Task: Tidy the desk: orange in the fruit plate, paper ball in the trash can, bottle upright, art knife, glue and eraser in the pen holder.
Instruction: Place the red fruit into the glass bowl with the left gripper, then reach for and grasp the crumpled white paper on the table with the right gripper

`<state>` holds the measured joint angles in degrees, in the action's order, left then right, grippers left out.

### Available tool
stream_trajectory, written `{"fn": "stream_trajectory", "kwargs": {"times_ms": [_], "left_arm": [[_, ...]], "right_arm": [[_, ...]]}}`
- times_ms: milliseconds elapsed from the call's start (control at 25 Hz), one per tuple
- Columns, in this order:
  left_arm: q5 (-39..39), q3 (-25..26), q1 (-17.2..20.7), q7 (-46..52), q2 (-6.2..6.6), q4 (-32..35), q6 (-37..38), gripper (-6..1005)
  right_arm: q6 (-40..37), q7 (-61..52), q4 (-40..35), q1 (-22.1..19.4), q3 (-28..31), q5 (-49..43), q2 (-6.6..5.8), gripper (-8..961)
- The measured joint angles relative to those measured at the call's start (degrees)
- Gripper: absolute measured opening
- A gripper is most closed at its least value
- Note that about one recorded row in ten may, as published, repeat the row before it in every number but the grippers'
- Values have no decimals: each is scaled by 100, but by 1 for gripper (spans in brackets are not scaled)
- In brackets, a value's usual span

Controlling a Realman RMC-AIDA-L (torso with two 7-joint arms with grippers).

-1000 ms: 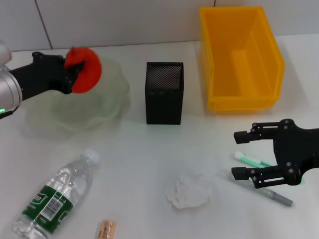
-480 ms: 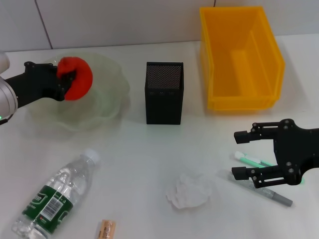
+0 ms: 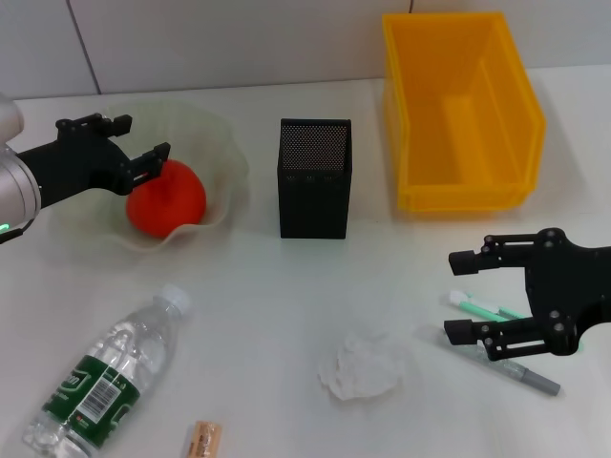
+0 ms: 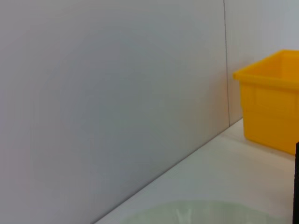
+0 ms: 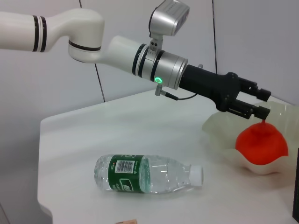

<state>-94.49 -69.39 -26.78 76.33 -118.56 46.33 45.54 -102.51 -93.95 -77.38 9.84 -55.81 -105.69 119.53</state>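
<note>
White desk, orange [image 3: 167,198] in fruit plate [image 3: 216,140]

White desk [image 3: 248,286]; grey tiled wall [image 3: 220,38] behind.

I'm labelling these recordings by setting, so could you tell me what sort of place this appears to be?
Probably a staged desk in a robot lab: a plain white table against a bare wall, with a mesh pen holder, a yellow bin, a water bottle lying down, and two robot arms.
</note>
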Motion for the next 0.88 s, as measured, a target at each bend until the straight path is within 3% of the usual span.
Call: {"fn": "stream_trajectory", "kwargs": {"times_ms": [160,320,520,560,600,760,880], "left_arm": [[199,1,13,-59,-4,17,32,568],[405,56,34,-60,8,44,334,736],[668,413,104,-55,40,186,1743,807],[667,696,115,-19,44,233,2561,814],[667,696,115,-19,44,233,2561,822],[617,902,208,111,58,373,3890,829],[570,869,254,147,60,451,4154,829]], "right_arm": [[-2,7,66,-22,1,0,0,766],[-3,44,87,-32,85,6,0,766],[-97,172,113,-80,331,76,-11,766],[-138,201,122,-86,416,77,-16,766],[-138,201,122,-86,416,77,-16,766],[-204,347,142,-137,586,31,-20,766],[-208,361,172,-139,622,10,-23,766]]}}
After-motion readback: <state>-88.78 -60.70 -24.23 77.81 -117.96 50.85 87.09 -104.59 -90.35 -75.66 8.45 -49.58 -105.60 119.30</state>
